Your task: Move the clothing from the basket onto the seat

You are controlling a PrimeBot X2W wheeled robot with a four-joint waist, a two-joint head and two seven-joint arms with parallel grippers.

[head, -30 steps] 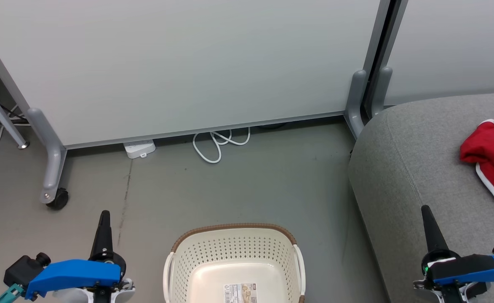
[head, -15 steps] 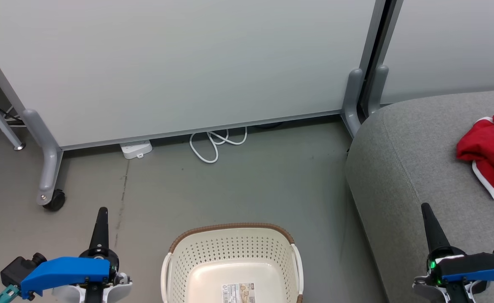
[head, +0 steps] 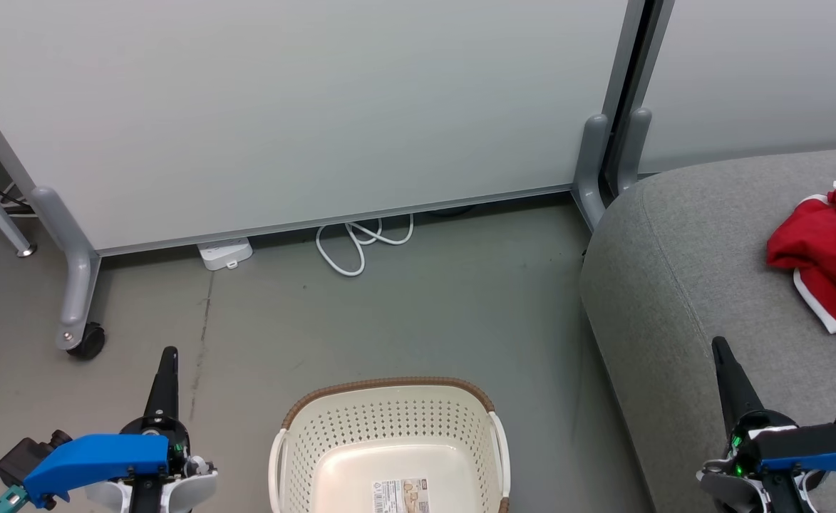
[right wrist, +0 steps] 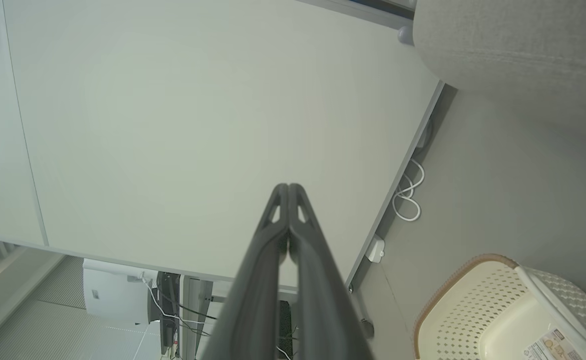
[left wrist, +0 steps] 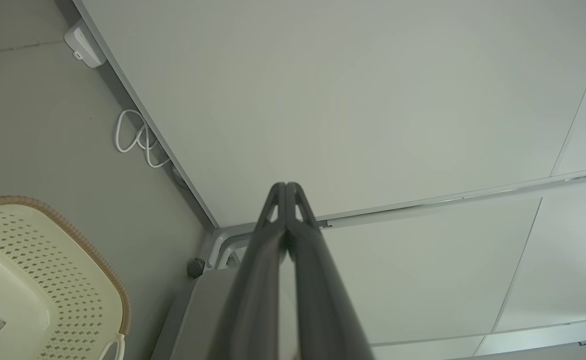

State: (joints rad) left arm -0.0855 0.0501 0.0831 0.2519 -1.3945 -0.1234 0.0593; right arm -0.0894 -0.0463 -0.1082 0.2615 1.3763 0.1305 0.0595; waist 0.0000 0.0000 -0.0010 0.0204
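Clothing (head: 820, 249), a bright red heap with white striped trim, lies on the light-grey seat (head: 695, 271) at the right edge of the head view, partly cut off by the frame. At bottom centre, the cream perforated basket (head: 389, 385) with its brown rim stands on the grey floor (head: 403, 313), a printed sticker (head: 403, 495) showing on its bottom. The left gripper (head: 168, 353) hangs at lower left over the floor, beside the basket and apart from it. The right gripper (head: 718, 345) hangs at lower right above the front of the seat, well apart from the clothing. Each wrist view shows its pair of dark fingers pressed together tip to tip, holding nothing. Along the foot of the pale partition (head: 318, 107) across the upper frame sit a white power strip (head: 224, 254) and a looped white cable (head: 360, 246). A black caster (head: 88, 340) stands at the left.
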